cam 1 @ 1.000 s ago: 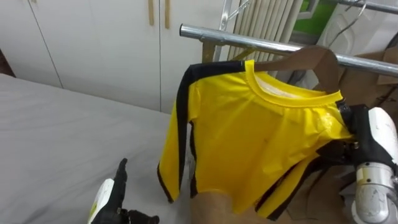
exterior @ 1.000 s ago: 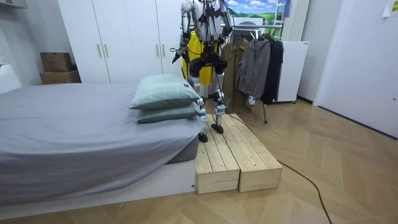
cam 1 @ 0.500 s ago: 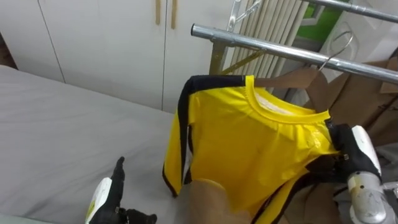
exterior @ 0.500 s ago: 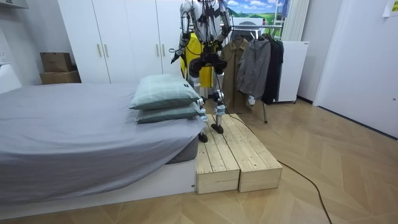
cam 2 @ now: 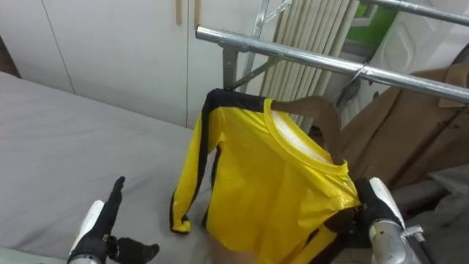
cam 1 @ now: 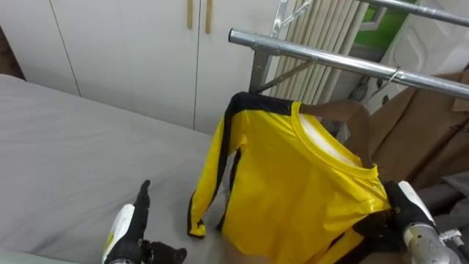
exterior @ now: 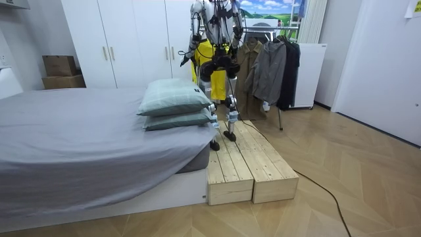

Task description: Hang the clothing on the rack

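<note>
Hanging centre-frame, yellow T-shirt [cam 1: 293, 183] on wooden hanger [cam 1: 346, 114] under metal rail [cam 1: 315, 55]; left robot hand [cam 1: 138, 214] lower left, fingers apart; right robot hand [cam 1: 396, 196] lower right, grip hidden

Can't read right hand [cam 1: 404, 202], mostly hidden behind shirt [cam 1: 293, 191]. Only see one shoulder of hanger [cam 1: 344, 114] past collar. Lose shirt hem and part of left hand [cam 1: 132, 229] at bottom edge.
</note>
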